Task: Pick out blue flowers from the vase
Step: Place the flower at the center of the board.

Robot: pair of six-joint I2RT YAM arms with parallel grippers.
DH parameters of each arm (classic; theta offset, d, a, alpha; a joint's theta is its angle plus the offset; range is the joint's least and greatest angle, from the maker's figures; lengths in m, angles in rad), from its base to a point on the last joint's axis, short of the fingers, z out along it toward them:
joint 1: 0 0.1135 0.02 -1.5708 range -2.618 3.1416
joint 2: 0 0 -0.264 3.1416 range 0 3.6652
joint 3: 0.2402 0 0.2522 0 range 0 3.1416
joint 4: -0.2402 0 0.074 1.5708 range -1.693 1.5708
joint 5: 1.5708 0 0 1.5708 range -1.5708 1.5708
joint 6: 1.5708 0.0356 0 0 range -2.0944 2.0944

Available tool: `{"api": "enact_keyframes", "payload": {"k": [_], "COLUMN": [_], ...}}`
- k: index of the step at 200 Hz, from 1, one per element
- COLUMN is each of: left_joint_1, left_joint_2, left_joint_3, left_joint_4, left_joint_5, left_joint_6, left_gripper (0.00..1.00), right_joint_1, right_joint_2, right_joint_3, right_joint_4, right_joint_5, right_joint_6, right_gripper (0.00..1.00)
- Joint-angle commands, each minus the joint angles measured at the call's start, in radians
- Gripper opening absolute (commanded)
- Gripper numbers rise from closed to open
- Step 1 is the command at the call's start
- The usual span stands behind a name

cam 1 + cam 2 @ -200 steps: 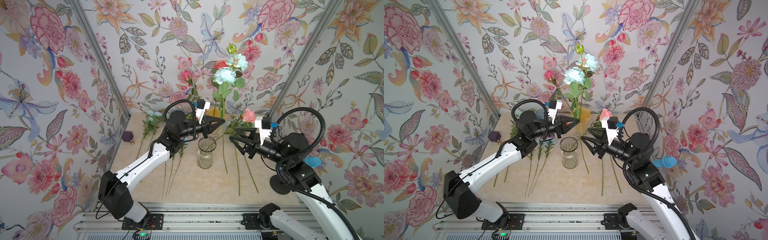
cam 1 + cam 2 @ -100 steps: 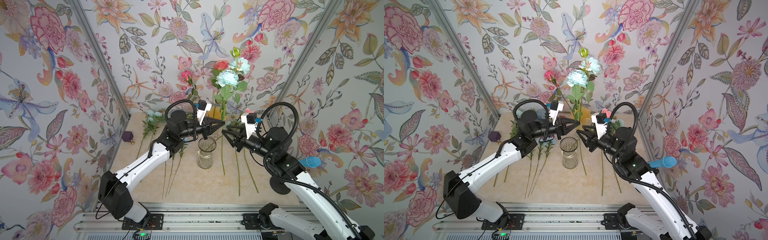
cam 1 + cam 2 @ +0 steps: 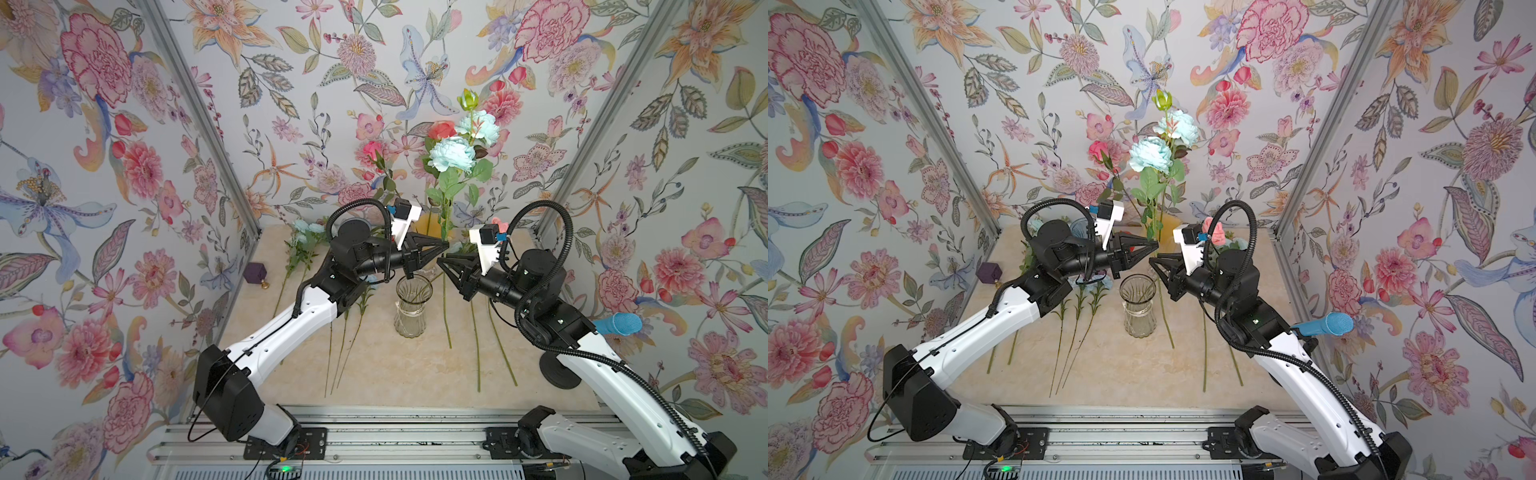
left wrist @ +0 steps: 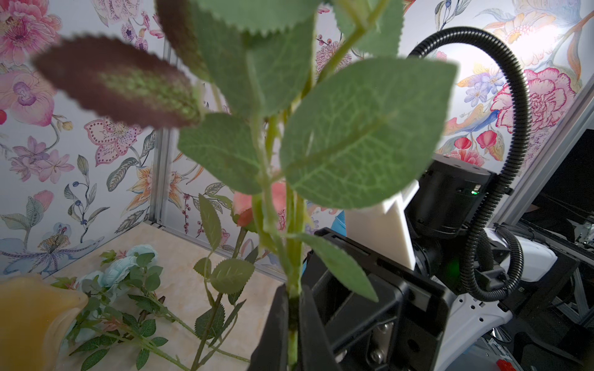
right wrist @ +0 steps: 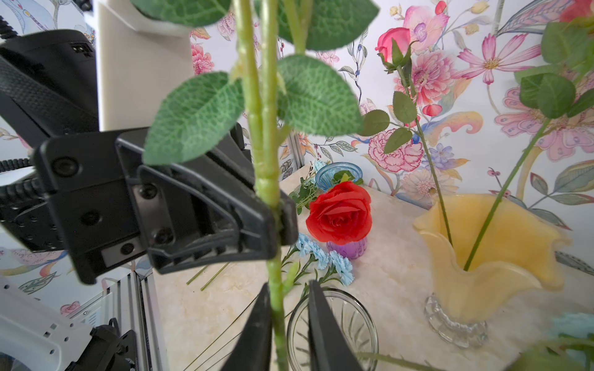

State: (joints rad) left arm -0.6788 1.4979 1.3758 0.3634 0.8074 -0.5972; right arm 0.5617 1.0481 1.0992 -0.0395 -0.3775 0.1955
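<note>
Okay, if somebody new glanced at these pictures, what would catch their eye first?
Probably the tall blue flower spray standing upright at the centre, its stem clamped by the left pincer just above the clear glass vase. The right pincer flanks the same stem just below, jaws not yet closed. Loud floral wallpaper covers every wall around them.

Floral-paper walls (image 3: 124, 166) w/ alu corner posts (image 3: 202, 120), beige marble tabletop (image 3: 415, 365).

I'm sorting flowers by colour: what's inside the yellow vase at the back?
Two green stems stand in the yellow vase: one bearing a pink rose, one leafy stem running out of frame. Its cloudy wall hides their lower ends.
</note>
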Motion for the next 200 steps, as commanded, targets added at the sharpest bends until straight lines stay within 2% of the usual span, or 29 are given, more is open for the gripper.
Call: {"api": "enact_keyframes", "payload": {"k": [1, 43, 73, 96, 119, 137, 173, 200], "left_joint_1": [0.005, 0.005, 0.006, 0.007, 0.011, 0.011, 0.025, 0.038], "left_joint_2": [-0.035, -0.030, -0.031, -0.041, -0.068, -0.121, -0.247, -0.327], "left_joint_3": [0.000, 0.002, 0.002, -0.001, -0.006, -0.029, -0.131, -0.184], "left_joint_4": [0.043, 0.045, 0.032, 0.018, -0.044, -0.092, -0.017, -0.023], "left_joint_5": [0.012, 0.019, 0.020, -0.005, -0.083, -0.189, -0.223, -0.320], "left_joint_6": [0.020, 0.019, 0.033, 0.051, 0.112, 0.173, 0.201, 0.250], "left_gripper": [0.00, 0.00, 0.29, 0.48, 0.58, 0.60, 0.64, 0.72], "right_joint_1": [0.006, 0.013, 0.018, 0.018, 0.011, -0.007, -0.126, -0.311], "right_joint_2": [0.002, 0.003, -0.021, -0.060, -0.134, -0.194, -0.215, -0.122], "right_joint_3": [0.028, 0.031, 0.034, 0.062, 0.079, 0.102, 0.215, 0.327], "right_joint_4": [0.017, 0.020, -0.001, -0.096, -0.187, -0.259, -0.487, -0.666], "right_joint_5": [0.002, 0.018, 0.055, 0.127, 0.238, 0.328, 0.430, 0.338], "right_joint_6": [0.008, 0.021, 0.011, -0.027, -0.043, -0.038, -0.037, -0.046], "right_gripper": [0.15, 0.00, 0.00, 0.00, 0.00, 0.00, 0.00, 0.00]}}
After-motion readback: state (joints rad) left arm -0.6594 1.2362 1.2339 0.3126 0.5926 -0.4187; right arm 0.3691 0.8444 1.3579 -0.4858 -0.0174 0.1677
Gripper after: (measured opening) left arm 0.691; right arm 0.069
